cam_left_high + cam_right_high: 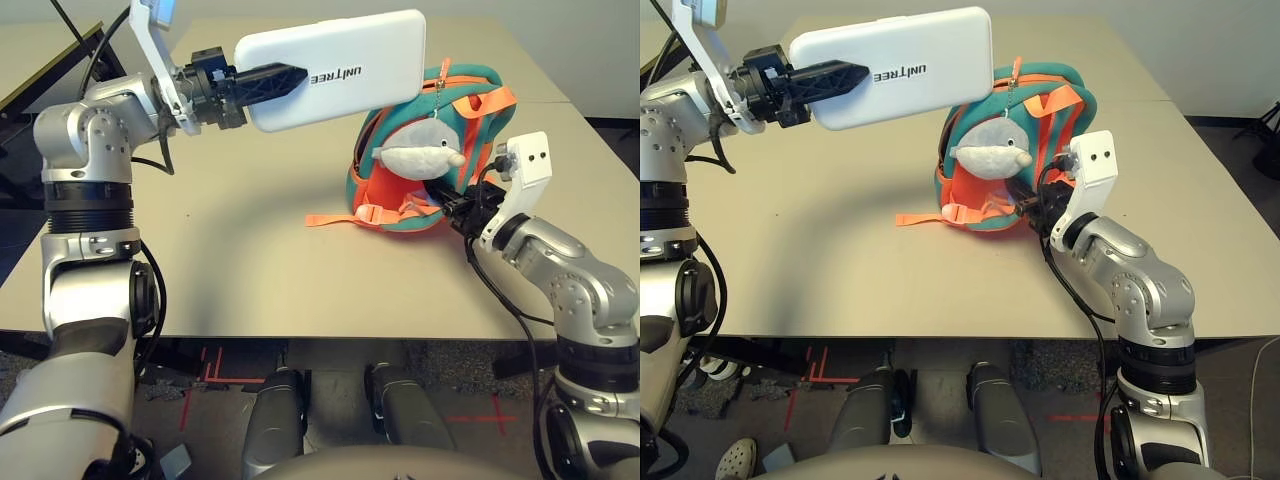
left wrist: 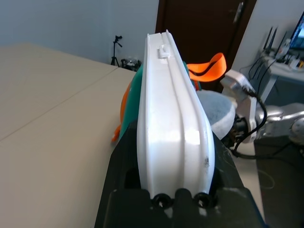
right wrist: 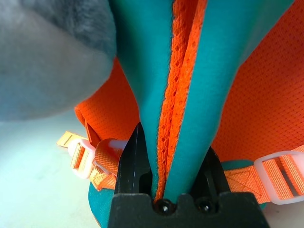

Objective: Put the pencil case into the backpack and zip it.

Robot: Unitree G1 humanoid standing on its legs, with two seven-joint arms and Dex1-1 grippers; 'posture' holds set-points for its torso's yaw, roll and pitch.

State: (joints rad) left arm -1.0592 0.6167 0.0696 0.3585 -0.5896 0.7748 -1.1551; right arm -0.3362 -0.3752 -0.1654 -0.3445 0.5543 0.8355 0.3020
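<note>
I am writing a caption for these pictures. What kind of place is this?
Probably an office or lab room: a plain beige table, a dark door, a desk with cables and equipment, and red tape marks on the floor.

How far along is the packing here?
Done: the left gripper has lifted the pencil case off the table, and the right gripper pinches the backpack by its teal cloth. In hand: bringing the case over the backpack. Left: inserting and zipping.

Glossy smooth plastic pencil case; mesh-cloth backpack with a plush toy; matt table.
</note>
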